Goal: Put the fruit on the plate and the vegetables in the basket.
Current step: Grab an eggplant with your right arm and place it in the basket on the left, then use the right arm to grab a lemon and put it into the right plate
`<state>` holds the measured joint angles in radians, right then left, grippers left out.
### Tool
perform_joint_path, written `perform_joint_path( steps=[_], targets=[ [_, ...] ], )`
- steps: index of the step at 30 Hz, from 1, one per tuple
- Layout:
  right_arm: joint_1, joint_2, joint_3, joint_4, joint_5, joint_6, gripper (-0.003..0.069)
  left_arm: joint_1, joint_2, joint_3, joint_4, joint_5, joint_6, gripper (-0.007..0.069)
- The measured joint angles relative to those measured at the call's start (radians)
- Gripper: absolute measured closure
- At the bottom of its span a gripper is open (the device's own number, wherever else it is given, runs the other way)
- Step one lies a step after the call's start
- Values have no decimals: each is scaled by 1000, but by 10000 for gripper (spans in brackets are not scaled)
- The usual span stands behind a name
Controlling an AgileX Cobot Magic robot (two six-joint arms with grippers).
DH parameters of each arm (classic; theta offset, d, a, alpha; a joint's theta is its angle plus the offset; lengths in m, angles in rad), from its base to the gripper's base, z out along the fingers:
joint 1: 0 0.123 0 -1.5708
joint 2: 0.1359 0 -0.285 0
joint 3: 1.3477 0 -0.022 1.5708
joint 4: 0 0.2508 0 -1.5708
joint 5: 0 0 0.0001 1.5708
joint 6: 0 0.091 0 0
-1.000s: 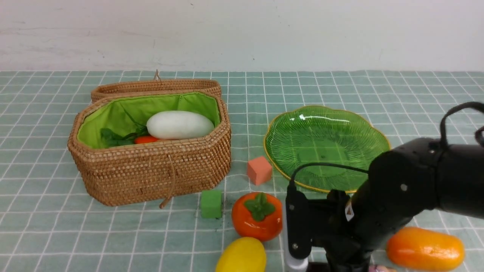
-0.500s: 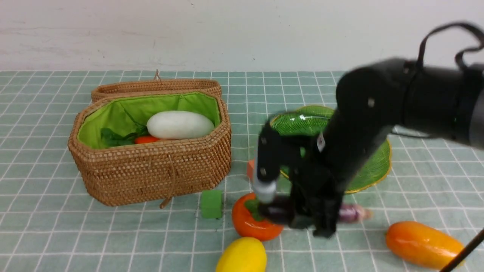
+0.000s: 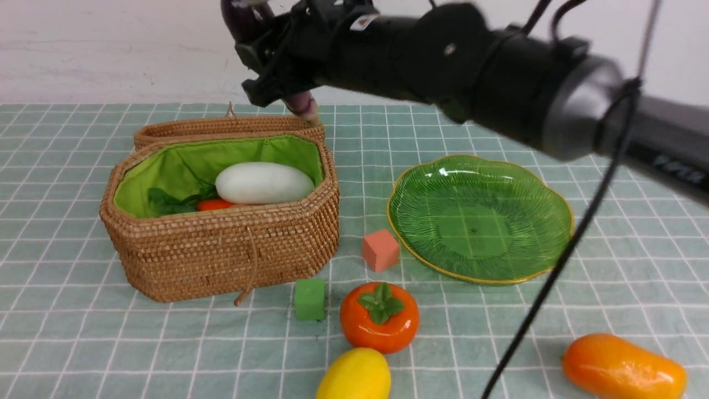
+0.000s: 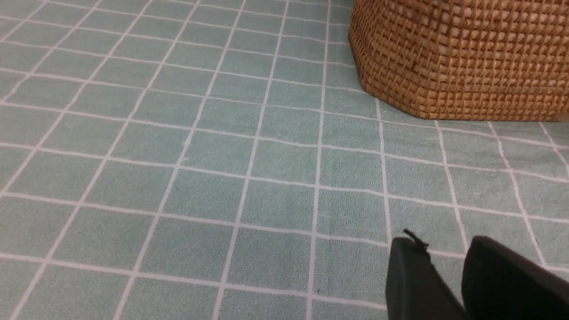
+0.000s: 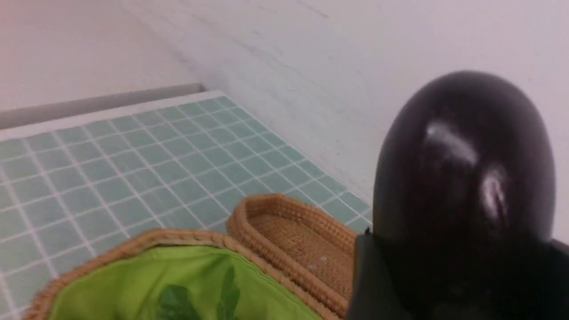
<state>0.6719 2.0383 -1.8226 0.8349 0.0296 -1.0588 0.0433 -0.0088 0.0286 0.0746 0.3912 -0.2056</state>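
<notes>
one unreadable sticker on right arm, right claw gripping eggplant

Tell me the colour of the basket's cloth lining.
The lining is lime green; the front view shows it best.

Checked cloth — basket, plate; fruit, cubes

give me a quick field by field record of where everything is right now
right gripper: shut on eggplant, high above the basket near its lid
in basket: radish, carrot
plate: no fruit on it
on cloth: persimmon, lemon, mango, pink cube, green cube
left gripper: low over cloth beside basket, nothing between its jaws
</notes>
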Motion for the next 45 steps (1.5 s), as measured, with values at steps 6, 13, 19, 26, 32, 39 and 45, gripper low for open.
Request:
perform_joint_path(
  steps=[6,13,19,26,32,39,45],
  targets=[
    [52,105,0,42,-30,-203,237,0,0,0,0,0,0,447],
    [56,102,0,97,-30,-236,-10,0,0,0,0,0,0,441],
    [51,16,0,144,215,-185,11,0,0,0,0,0,0,439],
    [52,-123,1,-32,912,-12,56,0,0,0,0,0,0,438],
    [58,-253,237,-275,892,581,57,0,0,0,0,0,0,428],
    [57,-293,435,-516,885,1341,59,0,0,0,0,0,0,421],
    [58,-272,441,-536,878,1636,61,0,0,0,0,0,0,414]
  ],
)
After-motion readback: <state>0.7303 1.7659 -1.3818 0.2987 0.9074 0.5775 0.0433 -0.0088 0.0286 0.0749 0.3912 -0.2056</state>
